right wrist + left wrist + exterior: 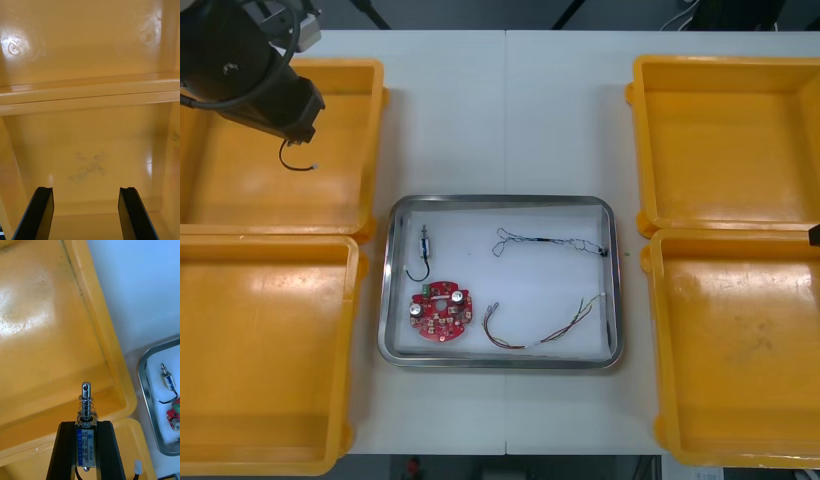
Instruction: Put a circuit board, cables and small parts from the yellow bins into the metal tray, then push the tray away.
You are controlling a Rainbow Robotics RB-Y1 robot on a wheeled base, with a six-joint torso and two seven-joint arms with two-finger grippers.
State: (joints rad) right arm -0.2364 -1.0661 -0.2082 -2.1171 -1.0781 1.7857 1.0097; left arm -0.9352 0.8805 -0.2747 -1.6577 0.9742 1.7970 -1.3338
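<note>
Upper left: small metal part (86, 401) is clamped by left gripper (85, 425). Its apparent dangling wire (296, 161) hangs free above the bin (374, 150). Right gripper (86, 189) is parked open.

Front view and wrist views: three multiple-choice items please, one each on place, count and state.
1. The left claw hangs over: A the far left yellow bin; B the near right yellow bin; C bare table.
2. How many round red circuit boards lie in the metal tray? A none; B one; C two.
3. The right claw is: A open, holding nothing; B shut on a cable; C shut on a board.
Answers: 1 A, the front view sets its arm above that bin. 2 B, a single board lies there. 3 A, its fingers stand apart with nothing between them.
</note>
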